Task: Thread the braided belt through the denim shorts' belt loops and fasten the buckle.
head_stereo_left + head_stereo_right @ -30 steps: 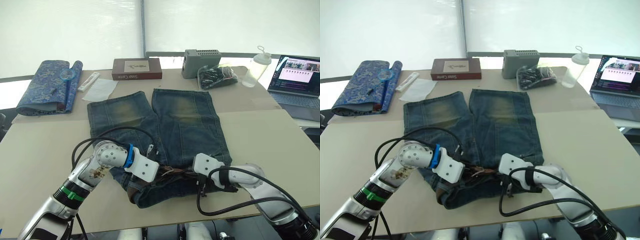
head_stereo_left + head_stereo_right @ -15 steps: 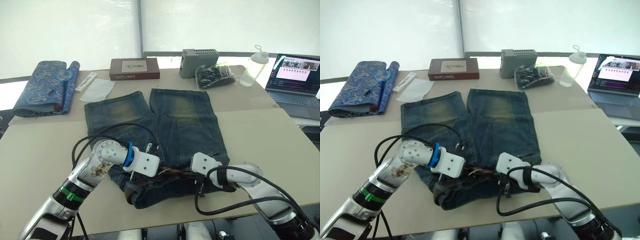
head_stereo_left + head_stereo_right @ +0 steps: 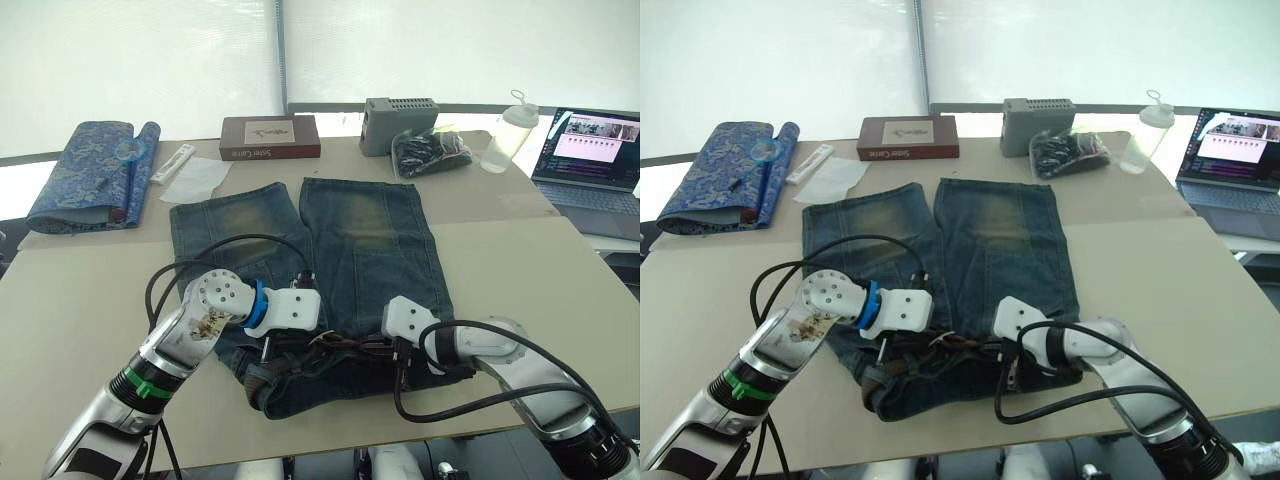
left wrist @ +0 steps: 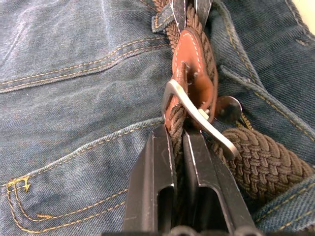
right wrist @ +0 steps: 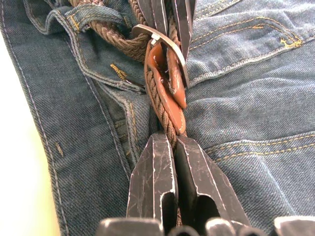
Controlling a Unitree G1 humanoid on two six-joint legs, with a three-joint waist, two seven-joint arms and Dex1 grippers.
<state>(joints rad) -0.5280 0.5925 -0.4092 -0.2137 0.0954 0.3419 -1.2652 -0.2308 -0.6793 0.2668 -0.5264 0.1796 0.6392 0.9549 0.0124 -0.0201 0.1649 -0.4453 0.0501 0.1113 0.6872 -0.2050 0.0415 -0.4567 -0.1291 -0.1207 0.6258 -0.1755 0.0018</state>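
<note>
The denim shorts (image 3: 365, 240) lie flat on the table, with the waistband at the near edge and bunched. The braided belt (image 4: 268, 160) runs along that waistband, and part of it passes under a denim belt loop (image 5: 93, 22). The silver buckle (image 4: 197, 115) on its brown leather (image 4: 189, 64) lies between my two grippers, which face each other. My left gripper (image 4: 176, 133) is shut on the braided belt just beside the buckle. My right gripper (image 5: 173, 139) is shut on the belt at the leather's other end. The buckle (image 5: 167, 44) stands tilted up off the denim.
At the table's far side lie a folded blue patterned cloth (image 3: 85, 175), white paper (image 3: 195, 180), a brown book (image 3: 270, 137), a grey box (image 3: 400, 112), a black bag (image 3: 432, 152) and a plastic bottle (image 3: 505, 135). A laptop (image 3: 595, 150) sits far right. The near table edge is just below the waistband.
My left wrist has shifted a little away from me along the waistband, and the denim there is more bunched. The right gripper has stayed in about the same place.
</note>
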